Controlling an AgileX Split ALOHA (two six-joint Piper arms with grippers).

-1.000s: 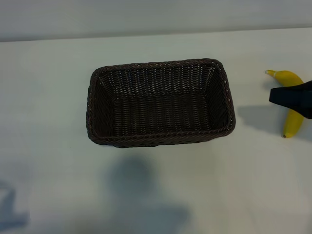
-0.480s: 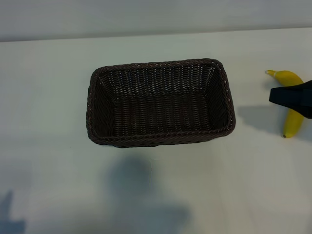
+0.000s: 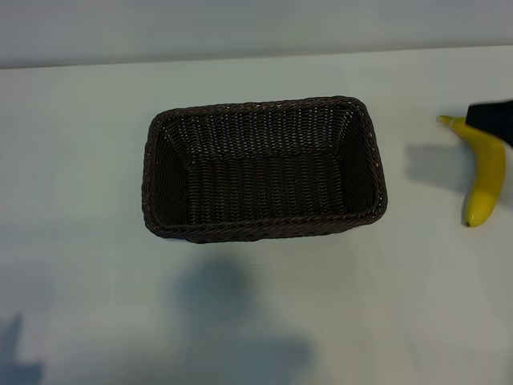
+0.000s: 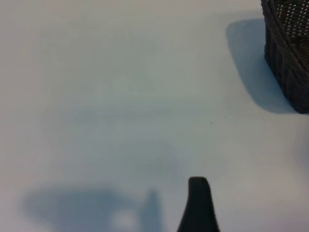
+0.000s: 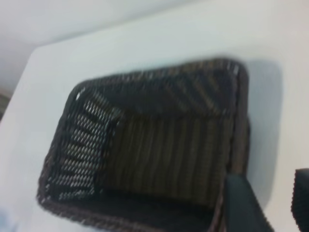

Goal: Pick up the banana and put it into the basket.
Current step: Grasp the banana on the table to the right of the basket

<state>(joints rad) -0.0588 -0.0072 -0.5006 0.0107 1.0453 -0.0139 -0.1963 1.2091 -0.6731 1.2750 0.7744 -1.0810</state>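
Note:
The yellow banana (image 3: pixel 486 176) lies on the white table at the far right, a short way right of the dark brown wicker basket (image 3: pixel 264 228), which holds nothing. My right gripper (image 3: pixel 491 119) hovers over the banana's stem end and hides part of it. In the right wrist view this gripper (image 5: pixel 273 200) is open, with only table between its two dark fingers (image 5: pixel 244 208), and the basket (image 5: pixel 145 145) fills the picture. My left gripper (image 4: pixel 157 212) is out of the exterior view. One dark fingertip (image 4: pixel 198 198) shows over bare table, with a basket corner (image 4: pixel 289 58) farther off.
The white table (image 3: pixel 256 305) ends at a far edge along a pale wall (image 3: pixel 256 28). Arm shadows fall on the table in front of the basket (image 3: pixel 232 313) and at the near left corner (image 3: pixel 16 353).
My right gripper has moved from across the banana's middle toward its stem end and the far side. The banana has not moved and shows more of its length. The left arm's shadow shifted slightly.

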